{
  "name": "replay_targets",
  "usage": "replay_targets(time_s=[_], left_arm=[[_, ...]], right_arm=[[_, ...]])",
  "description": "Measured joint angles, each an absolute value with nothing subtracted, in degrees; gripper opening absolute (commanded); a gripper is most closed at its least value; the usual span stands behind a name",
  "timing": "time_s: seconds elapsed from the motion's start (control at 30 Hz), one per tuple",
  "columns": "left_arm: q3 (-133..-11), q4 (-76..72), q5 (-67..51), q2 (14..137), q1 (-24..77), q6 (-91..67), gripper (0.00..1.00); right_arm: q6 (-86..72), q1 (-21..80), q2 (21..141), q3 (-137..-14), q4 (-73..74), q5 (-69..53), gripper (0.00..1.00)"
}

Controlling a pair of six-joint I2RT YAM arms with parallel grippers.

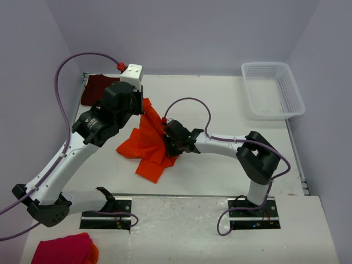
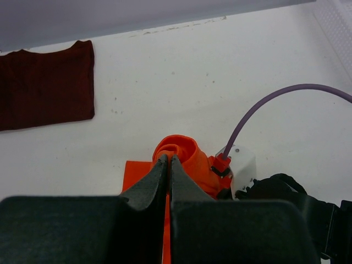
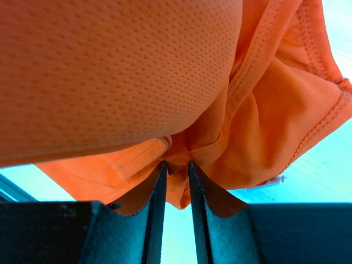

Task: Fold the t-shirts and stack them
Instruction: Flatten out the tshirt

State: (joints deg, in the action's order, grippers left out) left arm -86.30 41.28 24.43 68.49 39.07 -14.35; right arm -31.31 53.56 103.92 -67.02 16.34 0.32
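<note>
The orange t-shirt (image 1: 144, 147) hangs crumpled over the middle of the table, pulled up at its top corner. My left gripper (image 1: 142, 110) is shut on that raised bunch; the left wrist view shows the jaws (image 2: 167, 159) pressed together with orange cloth (image 2: 184, 151) curling out past the tips. My right gripper (image 1: 168, 137) comes in from the right at the shirt's side. Its fingers (image 3: 176, 164) stand narrow with a fold of the orange cloth (image 3: 137, 71) between the tips, not yet pinched. The maroon t-shirt (image 1: 99, 88) lies folded flat at the back left (image 2: 47, 85).
A white mesh basket (image 1: 272, 91) stands at the back right corner. A pink-red cloth bundle (image 1: 63, 250) sits at the near left, in front of the arm bases. The right wrist's white camera housing (image 2: 242, 165) and purple cable lie close to the left jaws.
</note>
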Motion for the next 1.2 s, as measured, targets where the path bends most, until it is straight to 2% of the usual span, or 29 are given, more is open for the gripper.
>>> replay_targets(time_s=[0.03,0.07,0.1,0.27,0.33,0.6,0.73,0.9,1.07,1.2], left_arm=[[-86.21,41.25,24.32,68.45,38.96,-14.35,0.0],[-86.08,41.23,24.21,68.42,38.87,-14.35,0.0],[-85.86,41.25,24.14,68.36,38.74,-14.35,0.0],[-85.25,41.32,23.75,68.34,38.26,-14.28,0.0],[-85.25,41.28,23.7,68.34,38.0,-14.22,0.0],[-85.25,41.32,24.1,68.23,37.34,-13.91,0.0],[-85.27,41.39,25.65,67.57,37.06,-13.89,0.0],[-86.15,41.63,26.44,66.81,36.45,-13.89,0.0],[-86.19,41.69,26.46,65.45,36.38,-13.93,0.0],[-86.26,41.8,27.11,63.57,36.38,-13.93,0.0]], right_arm=[[-31.31,53.49,104.16,-67.02,16.25,0.16,0.24],[-31.31,53.49,104.4,-67.02,16.1,0.01,0.15],[-31.18,53.47,104.68,-67.02,15.88,-0.19,0.12],[-31.24,53.3,105.75,-67.02,15.68,-1.15,0.09],[-31.2,53.23,105.8,-67.02,15.66,-1.19,0.0],[-30.35,53.23,103.68,-67.42,19.64,2.85,0.0],[-28.53,53.04,95.42,-69.54,28.42,11.05,0.0],[-24.73,50.87,82.11,-78.19,36.29,19.27,0.0],[-20.4,46.37,72.25,-84.62,39.29,21.39,0.0],[-17.45,44.51,70.54,-88.53,42.52,21.85,0.0]])
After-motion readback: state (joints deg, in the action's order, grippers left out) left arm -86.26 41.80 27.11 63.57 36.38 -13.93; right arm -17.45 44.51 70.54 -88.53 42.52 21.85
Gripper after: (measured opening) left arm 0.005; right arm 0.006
